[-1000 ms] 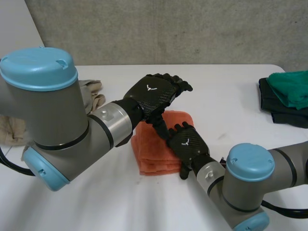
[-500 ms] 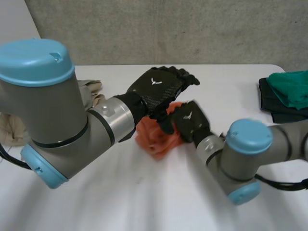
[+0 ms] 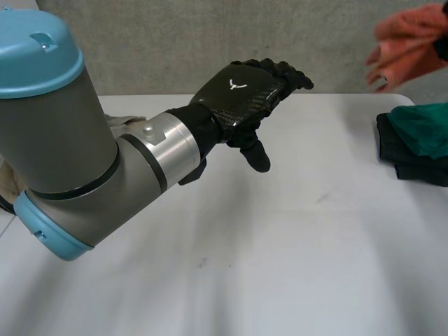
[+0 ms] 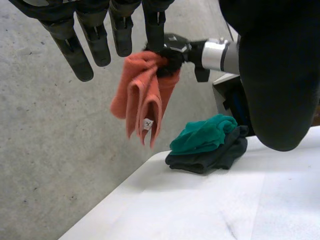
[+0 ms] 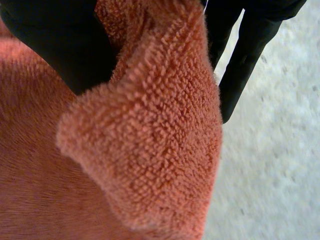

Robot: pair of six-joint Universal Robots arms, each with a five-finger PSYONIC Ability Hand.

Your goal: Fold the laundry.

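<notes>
- Towel (image 3: 409, 42), orange, hangs in the air at the upper right of the head view. It touches neither the table (image 3: 280, 266) nor the pile below it.
- Right hand (image 4: 172, 52) pinches the towel at its upper end, with the thumb (image 5: 55, 42) on one face and the fingers (image 5: 245, 60) on the other. The rest droops in loose folds, with a small white tag (image 4: 147, 123) near the lower edge.
- Left hand (image 3: 241, 94) floats over the middle of the table in the upper centre of the head view. Its fingers (image 4: 95, 35) are close together and curled at the tips, and it holds nothing.
- Step in hand, as I judge it: setting the folded towel onto the pile at the right edge of the head view.
- To do it well, the pinch should stay firm until the towel's weight rests on the pile, as the folds are already sagging.
- The hanging end should land first. The held end should then be laid across so the layers stack rather than bunch, square with the green cloth.
- The left hand is free and could press the layers flat, if it reaches that far.
- Count:
  - one orange towel
  - one green cloth (image 3: 420, 126), lying on one dark cloth (image 3: 406, 164)
  - one beige cloth (image 3: 124, 120) at the left, mostly hidden behind the left arm
  - two hands, one table
</notes>
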